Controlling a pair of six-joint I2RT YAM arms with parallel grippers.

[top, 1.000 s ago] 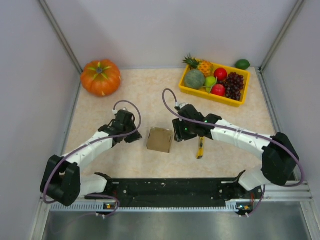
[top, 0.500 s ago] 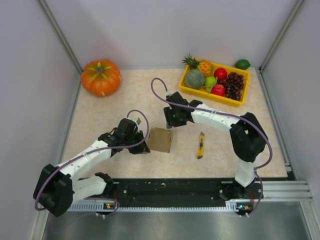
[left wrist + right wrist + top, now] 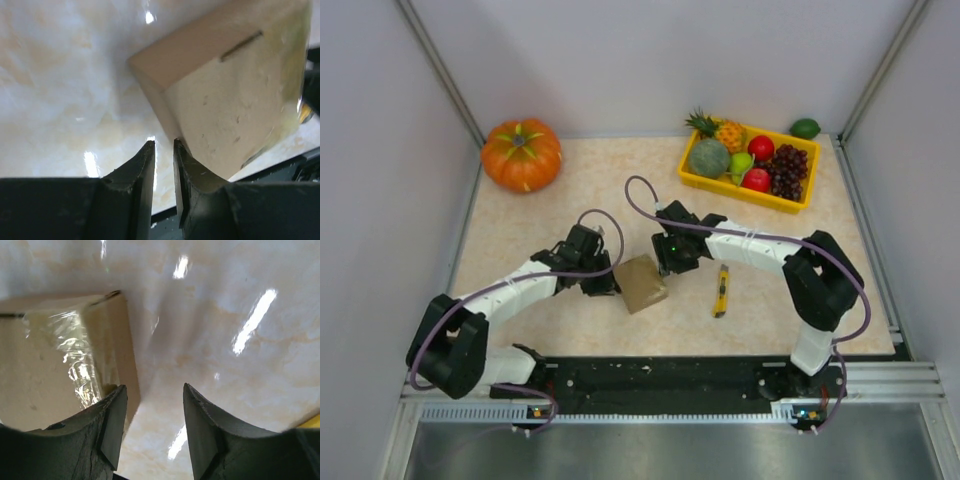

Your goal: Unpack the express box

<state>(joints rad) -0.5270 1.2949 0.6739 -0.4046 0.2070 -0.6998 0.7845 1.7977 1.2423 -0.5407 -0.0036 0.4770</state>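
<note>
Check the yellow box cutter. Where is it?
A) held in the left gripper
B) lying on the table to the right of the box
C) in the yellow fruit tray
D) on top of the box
B: in the top view the box cutter lies flat on the table, to the right of the express box and apart from it, with nothing gripping it.

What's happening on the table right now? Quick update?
Left gripper barely open, empty, at express box corner. Right gripper open, empty, at its taped side. Yellow cutter lies aside, nothing blocking.

Express box (image 3: 50,365) partly off-frame left
</note>
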